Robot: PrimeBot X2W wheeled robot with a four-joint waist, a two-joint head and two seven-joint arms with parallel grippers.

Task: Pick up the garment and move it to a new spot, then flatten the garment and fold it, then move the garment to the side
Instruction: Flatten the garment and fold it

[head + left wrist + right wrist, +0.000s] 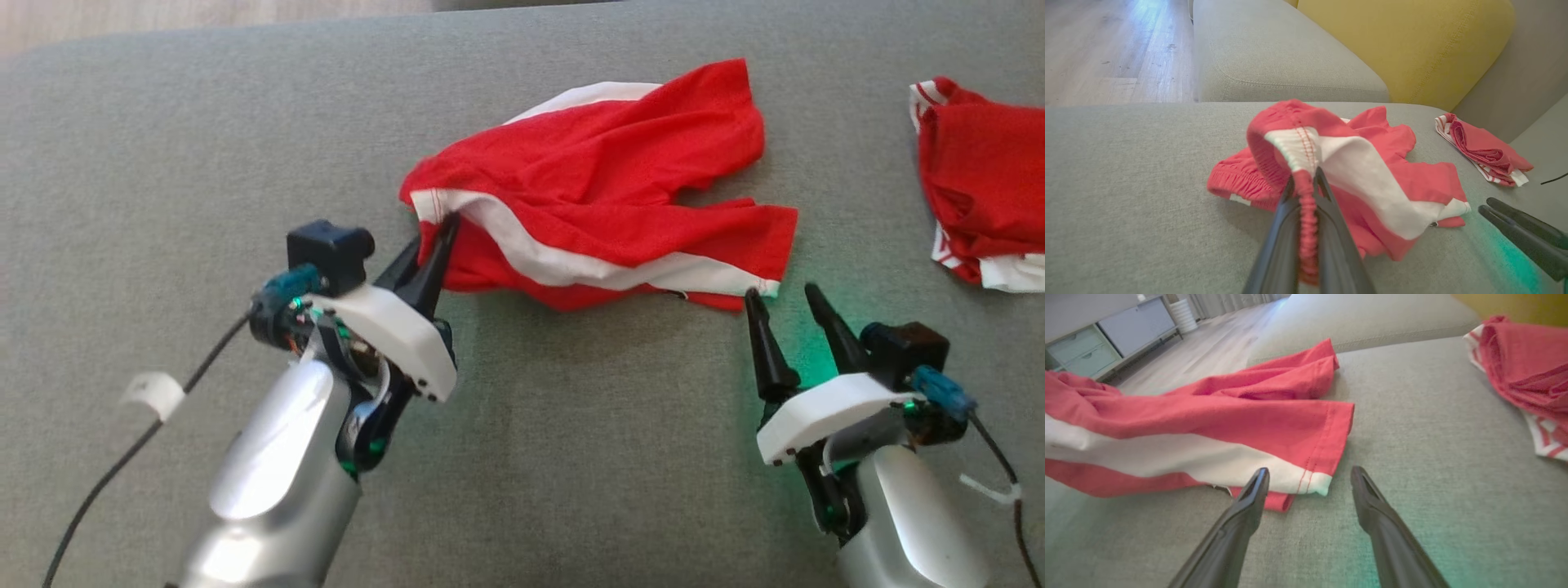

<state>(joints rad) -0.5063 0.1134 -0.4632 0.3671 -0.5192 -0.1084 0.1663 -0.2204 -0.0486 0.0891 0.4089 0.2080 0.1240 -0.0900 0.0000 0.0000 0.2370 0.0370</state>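
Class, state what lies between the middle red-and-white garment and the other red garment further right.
Bare grey cushion separates the garment from the other red garment, as the head view shows.

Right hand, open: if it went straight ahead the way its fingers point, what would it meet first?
Most likely the red and white garment: its white-striped hem corner lies just ahead, between the fingers of the right hand. How low the fingers ride is unclear.

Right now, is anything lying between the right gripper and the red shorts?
Nothing visible. The right gripper stands open just short of the shorts' hem corner, with bare grey cushion between. The other red garment lies off to its right, well apart.
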